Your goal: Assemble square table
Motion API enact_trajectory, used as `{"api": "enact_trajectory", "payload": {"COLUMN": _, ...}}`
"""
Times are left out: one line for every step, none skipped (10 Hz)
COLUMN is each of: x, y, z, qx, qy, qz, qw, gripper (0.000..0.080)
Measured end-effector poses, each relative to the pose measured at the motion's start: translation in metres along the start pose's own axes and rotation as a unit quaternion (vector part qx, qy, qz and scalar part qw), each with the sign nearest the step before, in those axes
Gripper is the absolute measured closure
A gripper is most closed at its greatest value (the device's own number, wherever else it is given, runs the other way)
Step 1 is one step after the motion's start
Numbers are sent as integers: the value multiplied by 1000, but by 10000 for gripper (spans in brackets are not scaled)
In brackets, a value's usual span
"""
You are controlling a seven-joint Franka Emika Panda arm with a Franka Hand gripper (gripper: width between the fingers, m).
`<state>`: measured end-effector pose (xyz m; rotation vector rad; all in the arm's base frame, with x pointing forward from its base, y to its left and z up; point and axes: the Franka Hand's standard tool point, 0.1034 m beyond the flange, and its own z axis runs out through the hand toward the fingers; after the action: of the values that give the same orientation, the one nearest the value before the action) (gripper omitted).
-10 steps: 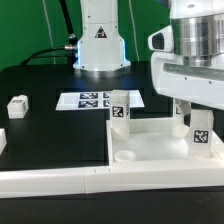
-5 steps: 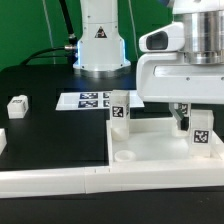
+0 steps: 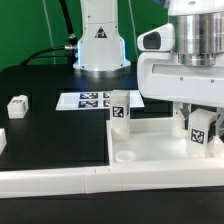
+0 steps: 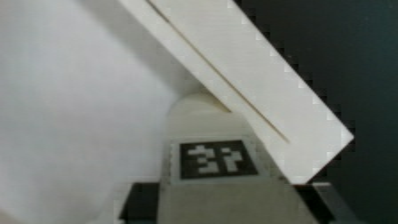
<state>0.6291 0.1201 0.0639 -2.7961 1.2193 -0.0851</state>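
The square tabletop (image 3: 160, 145) lies on the black surface (image 3: 45, 115) at the exterior view's right, against the long white rail (image 3: 60, 182) near the camera. One leg post (image 3: 118, 110) stands upright at its far left corner. The pincer (image 3: 196, 126) hangs over the near right corner, closed on a second leg post (image 3: 201, 132), whose tag shows small and low in the wrist view (image 4: 219, 160). A small white block (image 3: 17, 104) sits at the left, and the marker board (image 3: 88, 100) lies farther back.
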Motion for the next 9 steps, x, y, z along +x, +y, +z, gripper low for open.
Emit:
{"api": "enact_trajectory", "payload": {"x": 1, "y": 0, "z": 0, "qx": 1, "qy": -1, "qz": 29, "qw": 1000, "gripper": 509}}
{"api": "enact_trajectory", "payload": {"x": 4, "y": 3, "z": -1, "qx": 3, "qy": -10, "qz": 119, "qw": 993, "gripper": 509}}
{"api": "enact_trajectory", "payload": {"x": 3, "y": 3, "z": 0, "qx": 6, "qy": -20, "qz": 222, "qw": 975, "gripper": 509}}
{"api": "enact_trajectory", "payload": {"x": 1, "y": 2, "z": 0, "qx": 12, "qy": -35, "qz": 317, "qw": 948, "gripper": 509}}
{"api": "enact_trajectory", "payload": {"x": 0, "y": -1, "z": 1, "qx": 20, "qy": -51, "qz": 397, "qw": 916, "gripper": 509}}
{"api": "enact_trajectory", "payload": {"x": 0, "y": -1, "z": 1, "qx": 25, "qy": -61, "qz": 459, "qw": 886, "gripper": 509}}
{"api": "enact_trajectory", "payload": {"x": 1, "y": -2, "z": 0, "qx": 22, "qy": -62, "qz": 485, "qw": 872, "gripper": 509}}
{"api": "enact_trajectory", "payload": {"x": 3, "y": 0, "z": 0, "qx": 17, "qy": -65, "qz": 490, "qw": 869, "gripper": 509}}
{"api": "enact_trajectory", "payload": {"x": 5, "y": 2, "z": -1, "qx": 13, "qy": -65, "qz": 521, "qw": 851, "gripper": 509}}
